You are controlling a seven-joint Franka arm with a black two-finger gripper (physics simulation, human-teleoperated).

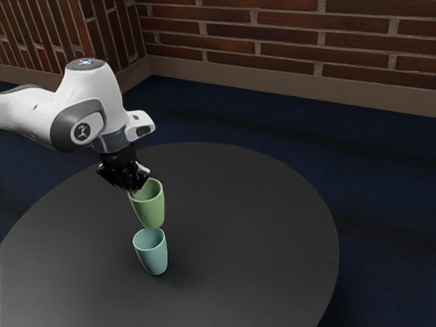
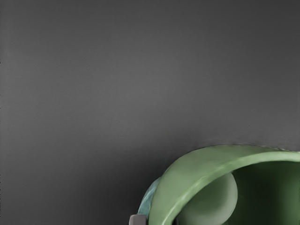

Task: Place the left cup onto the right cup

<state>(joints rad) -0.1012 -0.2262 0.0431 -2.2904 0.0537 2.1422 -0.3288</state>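
Brick walls (image 1: pixel 286 34) are seen behind the dark table (image 1: pixel 272 225), where the green cup (image 1: pixel 148 203), pinched at its rim by the gripper (image 1: pixel 133 184), is held tilted above the blue cup (image 1: pixel 150 251) at lower left and should be straightened, then lowered slowly

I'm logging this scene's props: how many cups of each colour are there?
green cup: 1
teal cup: 1
Total: 2 cups
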